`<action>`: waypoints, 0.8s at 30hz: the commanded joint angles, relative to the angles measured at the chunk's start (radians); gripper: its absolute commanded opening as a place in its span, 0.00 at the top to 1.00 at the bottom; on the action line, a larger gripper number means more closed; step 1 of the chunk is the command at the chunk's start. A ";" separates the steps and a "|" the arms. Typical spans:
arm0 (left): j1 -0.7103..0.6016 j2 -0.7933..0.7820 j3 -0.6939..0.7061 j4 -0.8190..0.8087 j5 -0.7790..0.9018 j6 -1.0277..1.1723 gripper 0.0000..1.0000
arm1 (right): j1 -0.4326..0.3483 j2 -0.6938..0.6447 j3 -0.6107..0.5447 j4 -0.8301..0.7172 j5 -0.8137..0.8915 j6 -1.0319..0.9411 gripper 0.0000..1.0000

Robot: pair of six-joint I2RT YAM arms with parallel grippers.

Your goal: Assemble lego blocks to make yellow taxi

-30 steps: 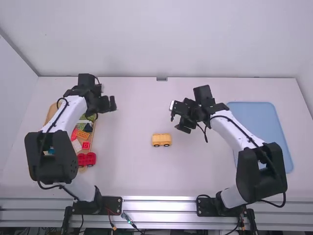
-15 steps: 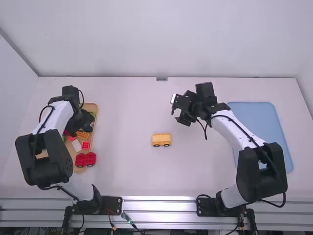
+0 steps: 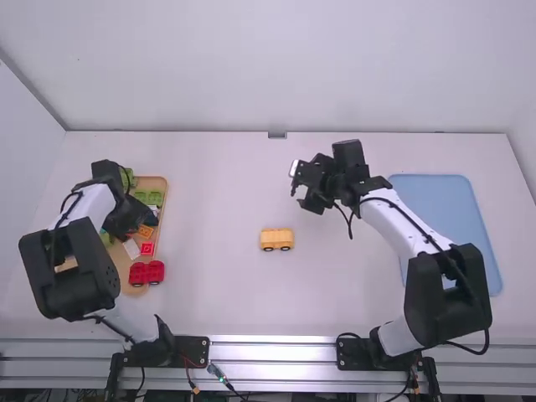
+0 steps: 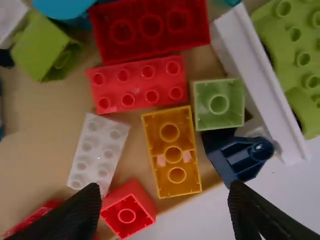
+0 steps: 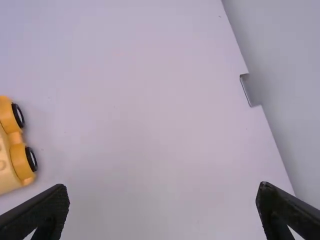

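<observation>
one yellow wheeled block [image 3: 276,239]; well inside table edges [image 3: 209,133]; left gripper [image 3: 128,224] above tray [image 3: 151,182]

A plain pale wall [image 3: 285,67] rises behind the white table [image 3: 209,251].

Table [image 3: 218,184], tan tray [image 3: 154,181], yellow car [image 3: 276,239], blue mat [image 3: 440,209]

Room to pass lies all around the yellow wheeled base [image 3: 276,239]; the right arm [image 3: 394,216] blocks the way toward the blue tray [image 3: 452,205]. A narrow gap parts the orange brick [image 4: 173,154] from the white brick [image 4: 97,152]; the light green block [image 4: 218,105] and navy piece [image 4: 225,150] crowd its opposite side.
</observation>
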 commanded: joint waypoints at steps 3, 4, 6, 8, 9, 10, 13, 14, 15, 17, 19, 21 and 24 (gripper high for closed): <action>-0.002 0.041 -0.004 0.006 0.000 0.012 0.49 | 0.006 -0.001 0.007 0.003 -0.003 0.005 0.01; -0.005 0.042 -0.005 0.008 -0.006 0.009 0.50 | 0.006 -0.001 0.007 0.002 -0.002 0.005 0.01; -0.001 0.048 -0.005 0.008 -0.007 -0.011 0.51 | 0.006 -0.001 0.007 0.002 -0.003 0.006 0.01; 0.000 0.054 -0.005 0.009 -0.005 -0.006 0.52 | 0.006 -0.001 0.007 0.002 -0.002 0.006 0.01; -0.003 0.057 -0.005 0.010 -0.005 -0.006 0.52 | 0.006 -0.001 0.007 0.002 -0.002 0.006 0.01; -0.009 0.066 -0.005 0.013 -0.004 -0.006 0.53 | 0.006 -0.001 0.007 0.001 -0.003 0.006 0.01; -0.009 0.092 -0.005 0.017 -0.002 -0.006 0.54 | 0.006 -0.001 0.007 -0.003 -0.002 0.006 0.01; -0.010 0.102 -0.005 0.014 0.000 -0.006 0.56 | 0.006 -0.001 0.007 -0.004 -0.002 0.006 0.01; -0.013 0.114 -0.005 0.016 -0.002 -0.006 0.58 | 0.006 -0.001 0.007 -0.006 -0.003 0.006 0.01; -0.016 0.119 -0.005 0.025 -0.002 -0.006 0.58 | 0.006 -0.001 0.007 -0.005 -0.003 0.006 0.01; -0.016 0.122 -0.005 0.038 -0.002 -0.006 0.57 | 0.006 -0.001 0.007 -0.002 -0.003 0.006 0.01; -0.016 0.122 -0.005 0.048 0.000 -0.006 0.56 | 0.006 -0.001 0.007 -0.002 -0.003 0.006 0.01; -0.016 0.122 -0.005 0.055 0.002 -0.006 0.54 | 0.006 -0.001 0.007 -0.002 -0.003 0.006 0.01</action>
